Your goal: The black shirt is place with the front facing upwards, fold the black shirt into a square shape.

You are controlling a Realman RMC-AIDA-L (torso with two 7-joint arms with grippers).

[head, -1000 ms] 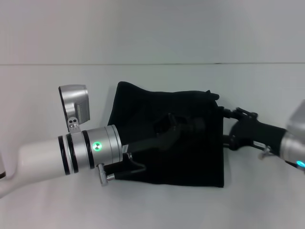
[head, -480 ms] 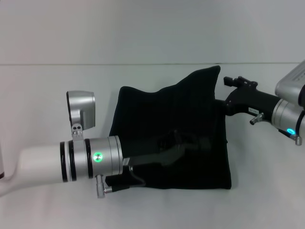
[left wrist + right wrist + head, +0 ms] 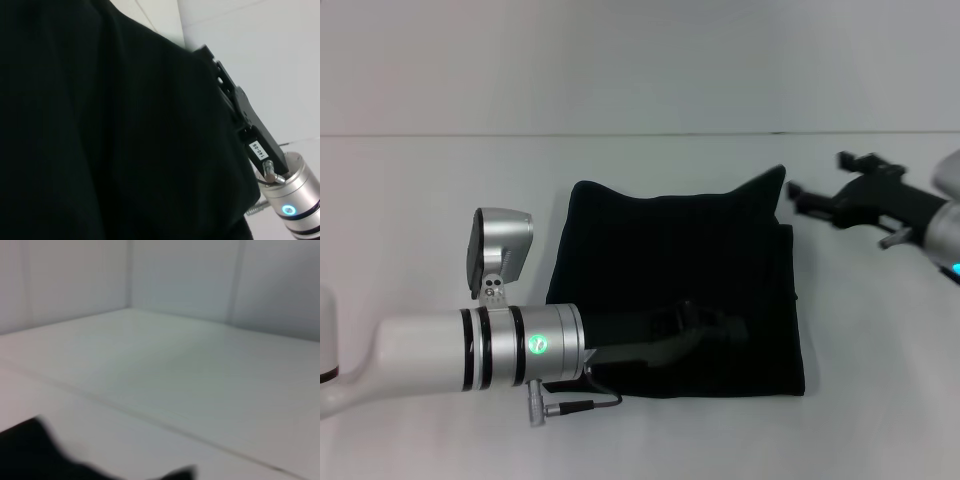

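The black shirt is plain, unbroken black across every visible fold; no lettering or label colour shows. It lies on a white table, uniform and unpatterned, backed by a white wall.

The left gripper, over the cloth, is black and nearly merges with it. Behind it the left arm is white, ending in a silver cuff ringed with black bands and carrying a small green light.

The right gripper, clear of the shirt's far corner, is black, with a white tag bearing dark print. Its wrist is silver with a blue light.
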